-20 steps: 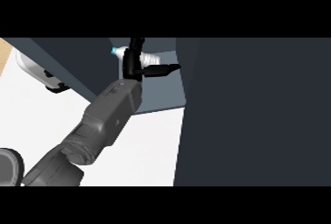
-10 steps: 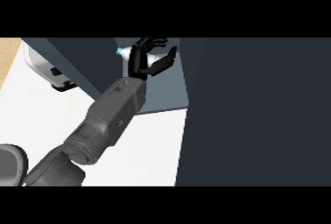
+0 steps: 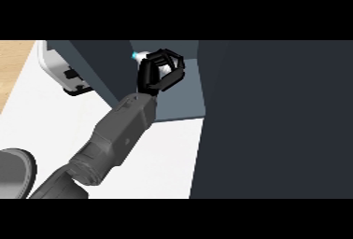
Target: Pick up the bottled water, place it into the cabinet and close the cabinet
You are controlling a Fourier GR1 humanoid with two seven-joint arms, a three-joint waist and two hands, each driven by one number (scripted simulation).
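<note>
From the head view I see only one arm, coming up from the lower left and reaching into the open cabinet [image 3: 172,100]. By its place at the view's left I take it for the left hand [image 3: 157,70], though so little of the robot shows that I hold that lightly. The fingers are curled, their tips near the thumb, making a loop with a gap inside it. I see nothing gripped in that loop.

The bottle [image 3: 140,55] shows as a small pale blue and white patch just up and left of the fingers, deep in the cabinet. Most of it is hidden behind the hand and lost in the dark interior, so I cannot tell whether it stands upright or whether a finger touches it.

The large dark panel filling the right of the view is, I think, the cabinet door [image 3: 276,121]; it is cut off at the right edge and covers everything behind it. The right hand shows nowhere.

On the white table [image 3: 48,121], a white appliance [image 3: 59,70] sits at upper left, partly behind the cabinet's side wall. A grey round shape [image 3: 14,172] is cut off at the lower left edge; I cannot make out what it is.
</note>
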